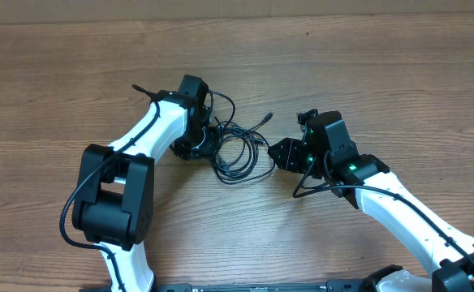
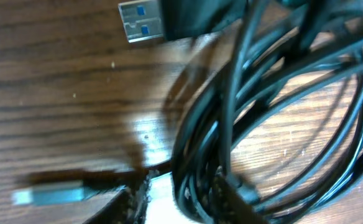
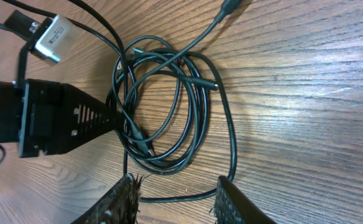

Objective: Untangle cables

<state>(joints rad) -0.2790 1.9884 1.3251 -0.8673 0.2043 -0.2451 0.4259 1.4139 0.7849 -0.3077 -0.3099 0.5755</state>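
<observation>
Here's the bundle: the cables [image 1: 239, 152] lie mid-bench in a loose coil of several black loops laid over one another, sitting between the two arms. The left tool [image 1: 198, 144] is right down at the coil's left edge, its tip meeting the strands. From the left wrist the cords crowd the lens, packed tight and crossing, and I cannot tell whether that tool is clamped on them or only pressed in among them. A flat USB plug [image 2: 141, 22] with a blue insert sits at the top of that view, and a slim plug [image 2: 48, 195] lies blurred on the wood [image 1: 383, 73] low on the left. Over to the right tool [image 3: 178, 202]: its fingers stand partly open, nothing pinched, and it hovers just beside the coil's right side. One outer loop of cord runs across the bench beneath the gap between its fingertips. From the top of the coil a single strand breaks away, ending in a dark connector [image 3: 228, 7] lying clear of the loops.
</observation>
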